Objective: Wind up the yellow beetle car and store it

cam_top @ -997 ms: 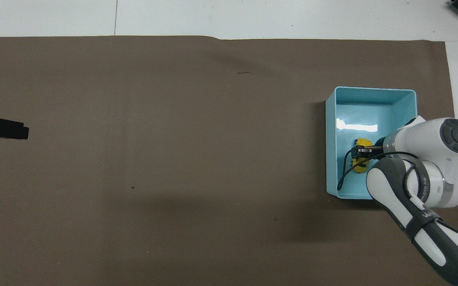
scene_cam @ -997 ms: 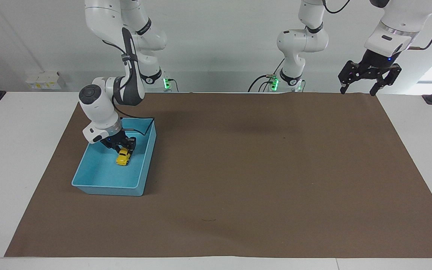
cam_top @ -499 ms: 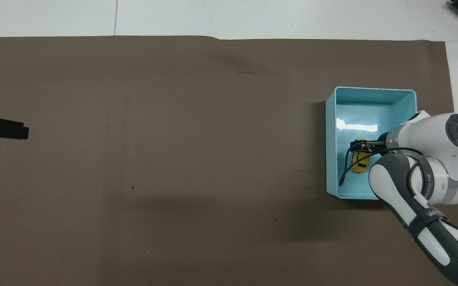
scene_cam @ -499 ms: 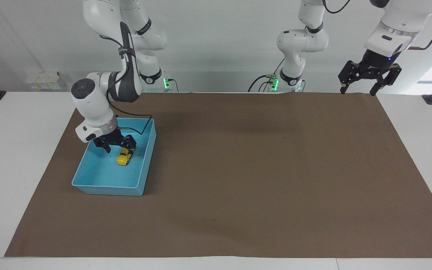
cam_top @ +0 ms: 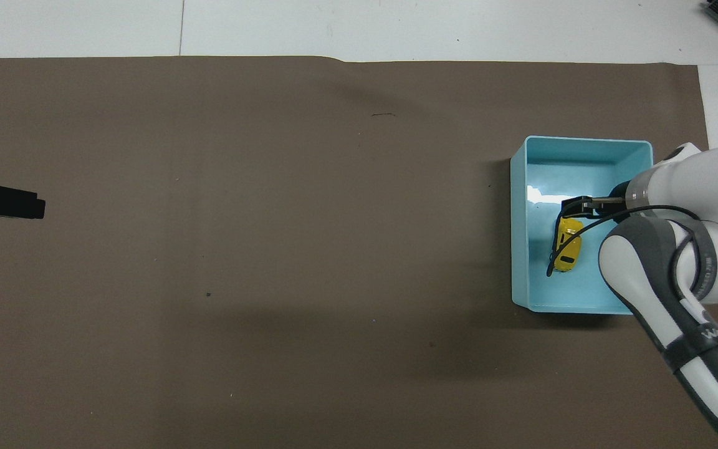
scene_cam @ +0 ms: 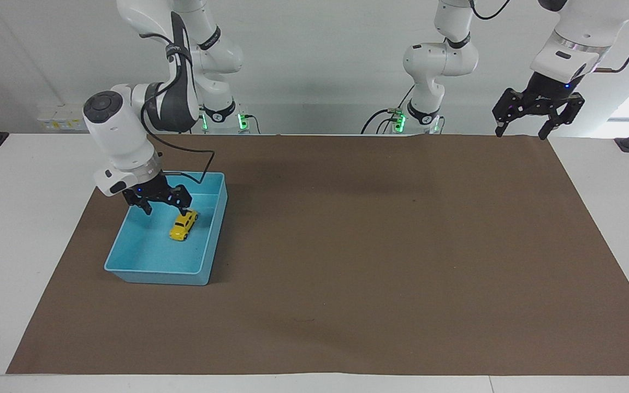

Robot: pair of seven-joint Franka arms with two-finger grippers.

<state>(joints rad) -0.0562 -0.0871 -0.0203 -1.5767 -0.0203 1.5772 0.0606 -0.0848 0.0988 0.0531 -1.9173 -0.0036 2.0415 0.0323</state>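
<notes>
Yellow beetle car (scene_cam: pixel 183 225): lies on the floor of the light blue bin (scene_cam: pixel 129 256), on its wheels, set at a slant to the bin's walls; in the overhead view it (cam_top: pixel 568 252) sits about midway along the bin (cam_top: pixel 583 146), apart from every wall.

Light blue bin: open-topped and rectangular, stands on the brown mat (scene_cam: pixel 374 245) toward the right arm's end of the surface (scene_cam: pixel 30 180); it holds the car alone.

Right pincer (scene_cam: pixel 162 206): hangs over the bin, above the car's end that is farther from the robots, with its jaws spread apart and nothing between them; the car is free of it. In the overhead view one finger (cam_top: pixel 574 204) shows over the bin floor just at the car's farther end, and a black cable from the wrist loops across the car.

Left pincer (scene_cam: pixel 523 131): waits raised over the mat at the left arm's end, jaws spread and empty; in the overhead view only its dark tip (cam_top: pixel 4 202) shows.

Brown mat: covers most of the white surface.
</notes>
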